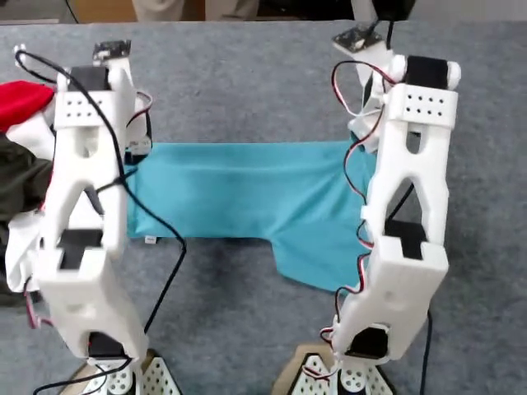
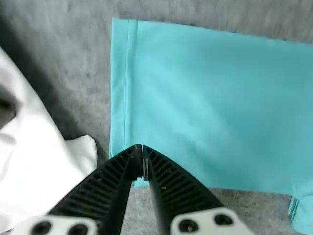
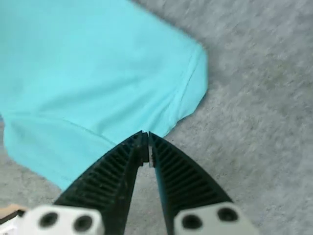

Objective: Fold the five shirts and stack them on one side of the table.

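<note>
- The two white arms sit closest to the overhead camera. The left arm (image 1: 82, 206) stands over one short end of the shirt and the right arm (image 1: 408, 206) over the other.
- The grey felt table (image 1: 247, 82) runs under everything.
- One teal shirt (image 1: 247, 193) is spread flat across the middle of the table, between the arms. A sleeve sticks out toward the arm bases on the right arm's side.
- I judge the shirt light, limp and not slippery on the felt. It would sag and crease if lifted by one point, so the hemmed corners at each end look like the best grip, both taken together.
- A heap of garments lies at the table edge beside the left arm. It holds one red piece (image 1: 20, 99), one dark piece (image 1: 20, 185) and one white piece (image 1: 20, 247).
- That makes four shirts I can count, and a fifth cannot be made out.
- The left gripper (image 2: 141, 152) has its jaws pressed together over the shirt's hemmed corner. I cannot tell whether cloth is caught between them.
- The right gripper (image 3: 145, 139) is likewise closed tight at the cloth's edge near the sleeve, and any catch is just as unclear.
- One small white tag (image 1: 150, 239) lies at the shirt's near edge.
</note>
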